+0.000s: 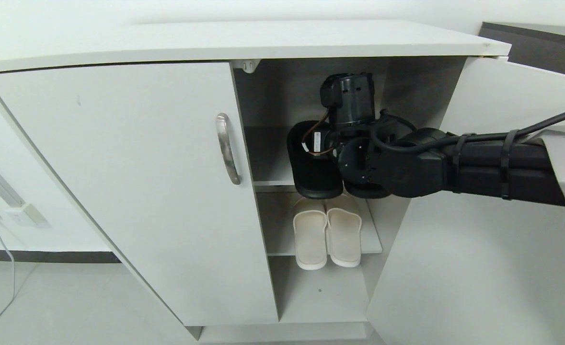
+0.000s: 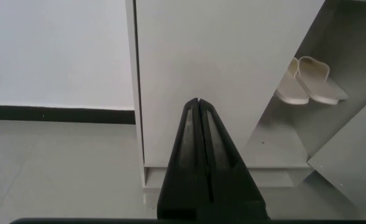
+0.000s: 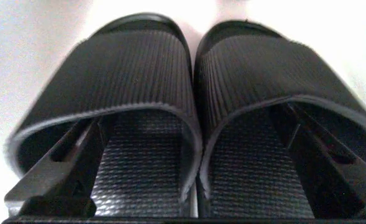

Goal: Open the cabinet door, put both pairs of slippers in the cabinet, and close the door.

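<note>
The black slippers (image 1: 313, 177) (image 3: 133, 68) lie side by side on the upper shelf of the white cabinet (image 1: 244, 40), heels at its front edge. My right gripper (image 3: 192, 118) is reached into them and stands open, one finger (image 3: 71, 162) under each strap near the outer sides. In the head view the right arm's wrist covers the right-hand slipper. The white slippers (image 1: 328, 235) (image 2: 310, 81) sit as a pair on the shelf below. My left gripper (image 2: 199, 102) is shut on nothing, low in front of the closed left door (image 1: 119, 182).
The right cabinet door (image 1: 478, 268) is swung wide open under my right arm. The left door carries a metal handle (image 1: 227, 148). A wall socket (image 1: 21, 214) with a cable sits left of the cabinet. Bare grey floor (image 2: 58, 168) lies in front.
</note>
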Available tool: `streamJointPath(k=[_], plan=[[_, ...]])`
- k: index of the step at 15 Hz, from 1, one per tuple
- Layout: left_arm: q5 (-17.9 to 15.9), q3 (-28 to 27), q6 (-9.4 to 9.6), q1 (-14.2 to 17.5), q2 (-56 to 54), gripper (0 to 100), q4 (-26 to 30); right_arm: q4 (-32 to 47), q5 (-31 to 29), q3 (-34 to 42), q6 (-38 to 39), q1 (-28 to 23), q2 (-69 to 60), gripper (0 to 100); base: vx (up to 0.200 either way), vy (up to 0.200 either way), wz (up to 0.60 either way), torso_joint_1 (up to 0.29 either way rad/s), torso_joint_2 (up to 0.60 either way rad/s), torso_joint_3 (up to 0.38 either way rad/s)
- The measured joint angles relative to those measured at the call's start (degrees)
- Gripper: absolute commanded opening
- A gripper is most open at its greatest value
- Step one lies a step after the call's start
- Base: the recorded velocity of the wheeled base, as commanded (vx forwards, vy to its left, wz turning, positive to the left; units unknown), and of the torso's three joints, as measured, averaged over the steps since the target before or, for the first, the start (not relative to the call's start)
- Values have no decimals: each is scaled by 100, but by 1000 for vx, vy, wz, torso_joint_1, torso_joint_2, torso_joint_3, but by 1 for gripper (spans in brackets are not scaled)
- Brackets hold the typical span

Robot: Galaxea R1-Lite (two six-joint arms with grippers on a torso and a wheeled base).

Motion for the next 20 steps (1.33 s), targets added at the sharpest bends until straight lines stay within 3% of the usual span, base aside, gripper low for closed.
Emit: streamJointPath(k=[11, 12, 20], plan=[[1, -5, -4, 0, 0, 0, 0, 129, 15, -325, 7, -94, 319, 0, 0, 0, 0, 0, 0, 0], [4, -5, -2, 1, 0, 0, 0, 129, 15, -325, 10, -99, 338, 100, 0, 0, 0, 0, 0, 0], [0, 2, -11, 0, 0, 0, 0, 215, -2, -295, 24, -24, 278, 100, 0, 0, 0, 0, 0, 0]])
